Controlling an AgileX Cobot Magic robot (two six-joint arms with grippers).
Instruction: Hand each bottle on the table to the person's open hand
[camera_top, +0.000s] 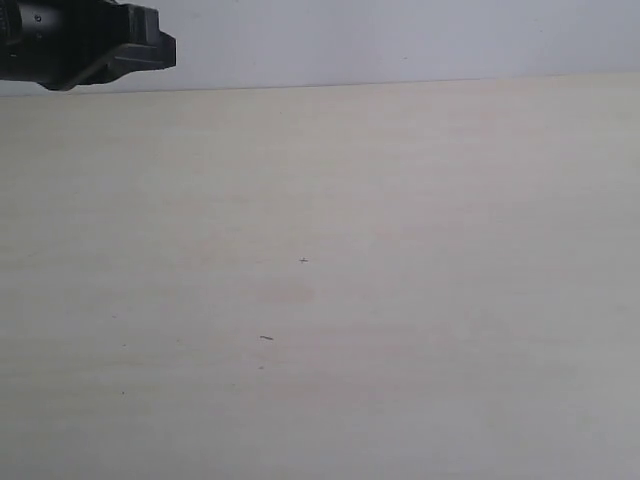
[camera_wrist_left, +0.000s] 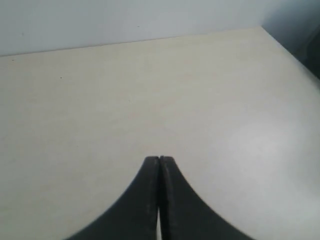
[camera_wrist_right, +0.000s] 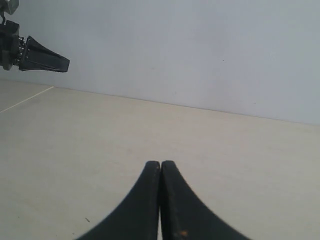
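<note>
**Ana:** How does the table look from here?

**Ben:** The table is a broad, pale beige top with faint wood grain. It spreads out below and ahead of both grippers and runs back to a pale grey wall.

**Ana:** Any marks on it?

**Ben:** Two tiny dark specks lie near each other. Both are well apart from the black part of the left arm, which juts in over the table's far edge.

**Ana:** What is the left gripper doing?

**Ben:** The left gripper has its two black fingers pressed together right to the tips, and it holds nothing. The tabletop lies beneath it and runs ahead of it to a far edge and a corner.

**Ana:** And the right one?

**Ben:** The right gripper is the same, with its fingers closed against each other and nothing in its grasp. The table lies under its tips and ahead of them. Well ahead of it and higher up, the left gripper hangs above the table in front of the wall, clear of the surface.

**Ana:** Where are the bottles and the person's open hand?

**Ben:** From these views I cannot tell.
</note>
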